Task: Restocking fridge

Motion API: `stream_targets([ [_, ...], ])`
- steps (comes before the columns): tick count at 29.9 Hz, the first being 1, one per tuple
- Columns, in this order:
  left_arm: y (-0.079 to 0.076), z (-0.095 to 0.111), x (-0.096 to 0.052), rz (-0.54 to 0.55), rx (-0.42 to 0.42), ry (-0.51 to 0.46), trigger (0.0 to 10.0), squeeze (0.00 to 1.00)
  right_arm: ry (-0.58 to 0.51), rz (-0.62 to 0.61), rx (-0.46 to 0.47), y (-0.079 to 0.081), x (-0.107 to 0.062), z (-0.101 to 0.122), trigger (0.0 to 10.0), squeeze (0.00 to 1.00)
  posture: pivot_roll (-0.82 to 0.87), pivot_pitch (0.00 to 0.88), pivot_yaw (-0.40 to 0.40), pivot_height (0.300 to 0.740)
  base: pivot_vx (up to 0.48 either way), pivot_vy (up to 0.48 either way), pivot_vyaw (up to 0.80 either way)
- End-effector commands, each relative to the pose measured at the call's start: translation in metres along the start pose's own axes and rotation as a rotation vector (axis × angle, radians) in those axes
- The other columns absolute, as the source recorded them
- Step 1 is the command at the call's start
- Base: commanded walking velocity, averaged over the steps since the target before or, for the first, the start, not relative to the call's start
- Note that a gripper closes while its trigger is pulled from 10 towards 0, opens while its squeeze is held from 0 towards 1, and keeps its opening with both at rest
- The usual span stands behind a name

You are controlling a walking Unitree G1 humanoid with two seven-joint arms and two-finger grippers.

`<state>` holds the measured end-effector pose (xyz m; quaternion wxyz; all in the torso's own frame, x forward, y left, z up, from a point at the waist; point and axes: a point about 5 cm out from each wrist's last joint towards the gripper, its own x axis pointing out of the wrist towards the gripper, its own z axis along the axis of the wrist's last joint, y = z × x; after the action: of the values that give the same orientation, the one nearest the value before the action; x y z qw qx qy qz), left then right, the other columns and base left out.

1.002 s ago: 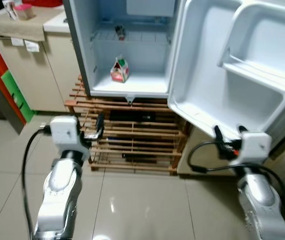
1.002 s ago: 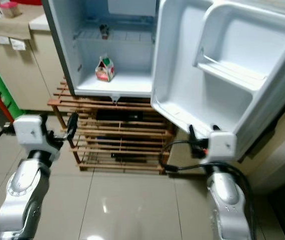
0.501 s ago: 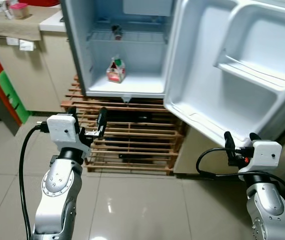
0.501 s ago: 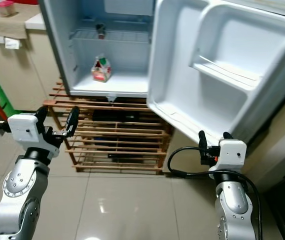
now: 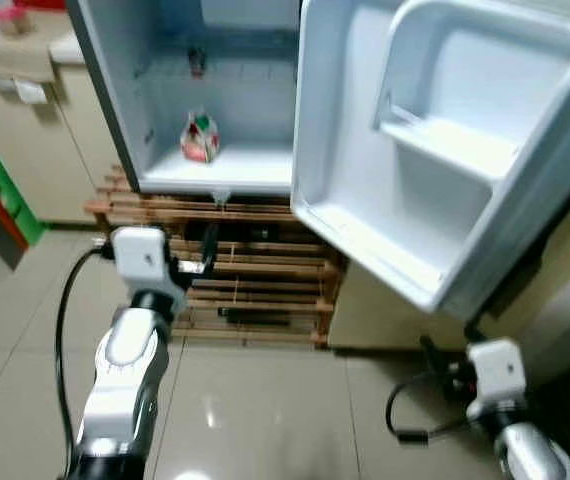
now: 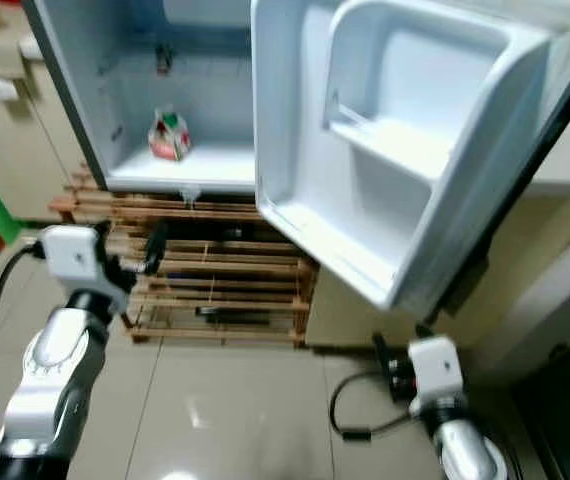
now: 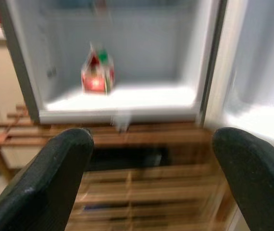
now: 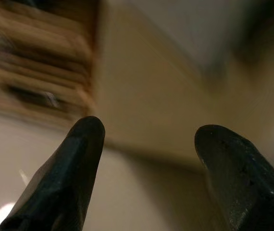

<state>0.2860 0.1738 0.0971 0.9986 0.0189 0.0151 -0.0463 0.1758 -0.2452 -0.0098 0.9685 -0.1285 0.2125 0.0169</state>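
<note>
The left pincer (image 5: 193, 262) is raised in front of the wooden slatted rack (image 5: 255, 290), its two black fingers (image 7: 55, 183) spread wide with nothing between them. The right pincer (image 8: 146, 168) hangs low at the near right above the tiled floor (image 5: 265, 420), fingers likewise well apart and empty. Beyond the left pincer stands the fridge (image 5: 105, 110), set on the rack, its compartment open. A small red-and-green carton (image 5: 200, 138) sits on the fridge floor toward the left wall; a small dark item (image 5: 196, 60) rests on the shelf above, too blurred to identify. The fridge door (image 5: 435, 150) swings open on the right, overhanging the right pincer. A beige counter (image 5: 25, 110) stands far left.
</note>
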Motion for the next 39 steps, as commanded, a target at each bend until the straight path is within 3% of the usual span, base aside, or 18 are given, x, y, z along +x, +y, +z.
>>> stream_targets([
  [1, -0.001, -0.005, 0.001, -0.004, 0.035, 0.029, 10.0, 0.0, 0.012, -0.049, -0.016, -0.008, 0.0, -0.002, 10.0, 0.0, -0.14, 0.0, 0.003, 0.74, 0.0, 0.0, 0.0],
  [3, 0.0, -0.03, 0.008, -0.021, 0.155, 0.153, 10.0, 0.0, 0.135, -0.235, -0.04, -0.031, 0.007, -0.018, 10.0, 0.0, -0.14, 0.0, 0.018, 0.74, 0.0, 0.0, 0.0],
  [4, 0.0, -0.03, 0.008, -0.021, 0.155, 0.153, 10.0, 0.0, 0.135, -0.235, -0.04, -0.031, 0.007, -0.018, 10.0, 0.0, -0.14, 0.0, 0.018, 0.74, 0.0, 0.0, 0.0],
  [6, -0.007, -0.069, 0.007, -0.109, 0.256, 0.367, 10.0, 0.0, 0.175, -0.509, -0.021, -0.074, 0.013, -0.008, 10.0, 0.0, -0.14, 0.0, 0.028, 0.74, 0.0, 0.0, 0.0],
  [8, -0.007, -0.069, 0.007, -0.109, 0.256, 0.367, 10.0, 0.0, 0.175, -0.509, -0.021, -0.074, 0.013, -0.008, 10.0, 0.0, -0.14, 0.0, 0.028, 0.74, 0.0, 0.0, 0.0],
  [9, -0.013, -0.089, 0.002, -0.178, 0.296, 0.481, 10.0, 0.0, 0.056, -0.657, -0.006, -0.1, 0.024, 0.029, 10.0, 0.0, -0.14, 0.0, 0.038, 0.74, 0.0, 0.0, 0.0],
  [10, -0.013, -0.089, 0.002, -0.178, 0.296, 0.481, 10.0, 0.0, 0.056, -0.657, -0.006, -0.1, 0.024, 0.029, 10.0, 0.0, -0.14, 0.0, 0.038, 0.74, 0.0, 0.0, 0.0],
  [11, -0.016, -0.093, 0.0, -0.201, 0.302, 0.501, 10.0, 0.0, -0.02, -0.697, -0.007, -0.106, 0.029, 0.05, 10.0, 0.0, -0.14, 0.0, 0.04, 0.74, 0.0, 0.0, 0.0],
  [12, -0.016, -0.096, -0.002, -0.218, 0.294, 0.504, 10.0, 0.0, -0.155, -0.751, -0.012, -0.115, 0.037, 0.086, 10.0, 0.0, -0.14, 0.0, 0.042, 0.74, 0.0, 0.0, 0.0],
  [13, -0.016, -0.096, -0.002, -0.218, 0.294, 0.504, 10.0, 0.0, -0.155, -0.751, -0.012, -0.115, 0.037, 0.086, 10.0, 0.0, -0.14, 0.0, 0.042, 0.74, 0.0, 0.0, 0.0],
  [15, -0.014, -0.102, -0.008, -0.216, 0.293, 0.504, 10.0, 0.0, -0.302, -0.786, -0.042, -0.123, 0.044, 0.13, 10.0, 0.0, -0.13, 0.0, 0.04, 0.74, 0.0, 0.0, 0.0],
  [16, -0.014, -0.102, -0.008, -0.216, 0.293, 0.504, 10.0, 0.0, -0.302, -0.786, -0.042, -0.123, 0.044, 0.13, 10.0, 0.0, -0.13, 0.0, 0.04, 0.74, 0.0, 0.0, 0.0],
  [20, -0.01, -0.115, -0.019, -0.22, 0.279, 0.536, 10.0, 0.0, -0.423, -0.804, -0.067, -0.131, 0.051, 0.18, 10.0, 0.0, -0.12, 0.0, 0.033, 0.74, 0.0, 0.0, 0.0],
  [25, -0.003, -0.13, -0.031, -0.207, 0.301, 0.637, 10.0, 0.0, -0.475, -0.783, -0.031, -0.129, 0.057, 0.205, 10.0, 0.0, -0.12, 0.0, 0.026, 0.74, 0.0, 0.0, 0.0],
  [28, 0.008, -0.142, -0.042, -0.156, 0.296, 0.747, 10.0, 0.0, -0.564, -0.674, 0.051, -0.112, 0.062, 0.23, 10.0, 0.0, -0.12, 0.0, 0.022, 0.74, 0.0, 0.0, 0.0],
  [34, 0.015, -0.149, -0.05, -0.142, 0.312, 0.805, 10.0, 0.0, -0.635, -0.498, 0.146, -0.083, 0.066, 0.253, 10.0, 0.0, -0.11, 0.0, 0.022, 0.74, 0.0, 0.0, 0.0],
  [35, 0.021, -0.153, -0.056, -0.122, 0.316, 0.849, 10.0, 0.0, -0.673, -0.365, 0.205, -0.06, 0.067, 0.267, 10.0, 0.0, -0.11, 0.0, 0.022, 0.74, 0.0, 0.0, 0.0],
  [39, 0.028, -0.163, -0.07, -0.086, 0.325, 0.941, 10.0, 0.0, -0.701, -0.071, 0.306, -0.013, 0.064, 0.29, 10.0, 0.0, -0.1, 0.0, 0.014, 0.74, 0.0, 0.0, 0.0],
])
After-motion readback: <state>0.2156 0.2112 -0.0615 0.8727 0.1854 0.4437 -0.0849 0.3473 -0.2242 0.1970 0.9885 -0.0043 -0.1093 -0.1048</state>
